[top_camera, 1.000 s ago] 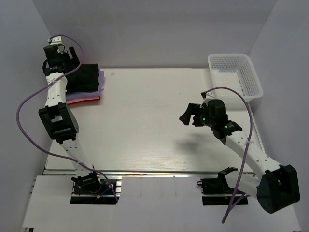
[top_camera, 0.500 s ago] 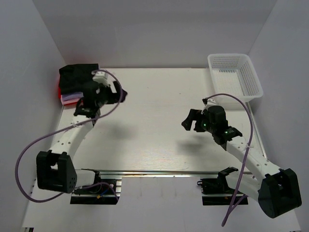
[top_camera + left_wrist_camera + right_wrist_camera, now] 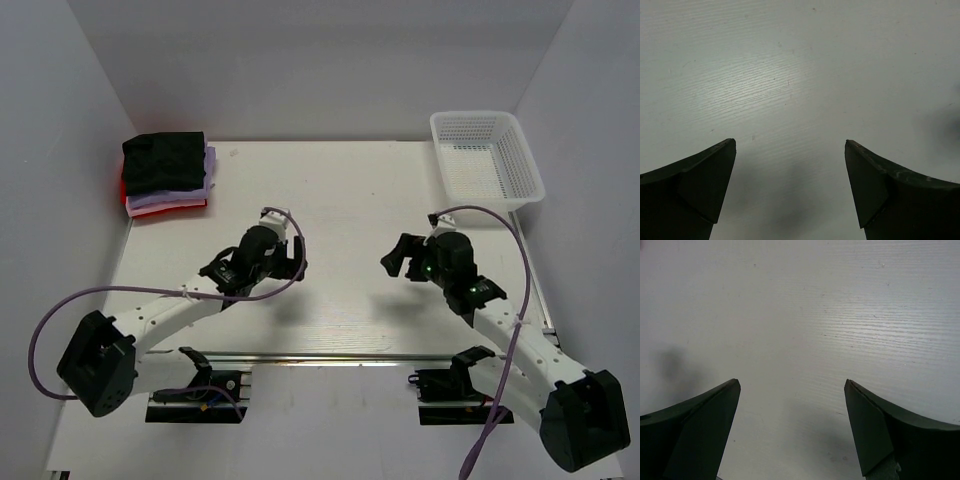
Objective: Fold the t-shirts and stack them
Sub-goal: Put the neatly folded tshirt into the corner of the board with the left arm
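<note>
– where are the t-shirts (image 3: 165,178)?
– far left corner of the bench (image 3: 340,180), tight against the side wall. one neat pile: the black t-shirt (image 3: 165,158) on top, the lavender t-shirt (image 3: 165,199) under it, the red-pink t-shirt (image 3: 126,188) at the bottom with only an edge showing.
– why tucked over there?
– my guess is it leaves the middle of the bench as folding room and keeps a finished pile out of the arms' way. the big black one on top hides most of the rest.
– and the arms?
– both well apart from the pile, hanging over bare bench near the middle, pointed at each other. the left tool (image 3: 296,258) has its jaws spread wide with nothing between them. the right tool (image 3: 390,255) is the same, wide and empty. each wrist view shows only white bench between the fingers.
– the white mesh basket (image 3: 475,114)?
– far right corner, nothing in it that i can see.
– so what's left?
– looks done to me: three folded, three stacked, no loose cloth anywhere. empty tools held away from the pile fit that.
</note>
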Tool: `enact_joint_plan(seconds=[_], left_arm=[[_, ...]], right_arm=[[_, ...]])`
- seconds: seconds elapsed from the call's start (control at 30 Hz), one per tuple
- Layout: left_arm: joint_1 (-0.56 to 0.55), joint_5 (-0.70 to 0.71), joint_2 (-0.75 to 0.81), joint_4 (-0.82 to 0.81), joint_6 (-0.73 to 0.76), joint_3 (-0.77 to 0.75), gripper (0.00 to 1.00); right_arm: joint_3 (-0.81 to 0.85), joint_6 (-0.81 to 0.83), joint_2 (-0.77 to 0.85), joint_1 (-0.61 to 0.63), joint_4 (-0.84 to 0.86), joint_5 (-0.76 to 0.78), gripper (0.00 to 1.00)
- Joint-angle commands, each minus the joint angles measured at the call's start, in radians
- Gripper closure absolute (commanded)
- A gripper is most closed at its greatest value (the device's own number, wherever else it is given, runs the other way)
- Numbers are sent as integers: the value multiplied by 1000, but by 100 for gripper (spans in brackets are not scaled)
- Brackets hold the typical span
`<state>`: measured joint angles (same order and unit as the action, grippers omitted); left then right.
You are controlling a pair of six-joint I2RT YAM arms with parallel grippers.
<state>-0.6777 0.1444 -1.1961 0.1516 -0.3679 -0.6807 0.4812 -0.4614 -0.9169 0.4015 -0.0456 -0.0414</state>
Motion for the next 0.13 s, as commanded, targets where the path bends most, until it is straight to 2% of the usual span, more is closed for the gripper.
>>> enact_joint_plan(seconds=[0.0,0.1], left_arm=[[-46,145,35,8,-3,-42,1],[-66,162,24,17,-12,-52,1]], right_arm=[[-6,0,32,0,50,20,10],[-15,10,41,-1,50,5,10]])
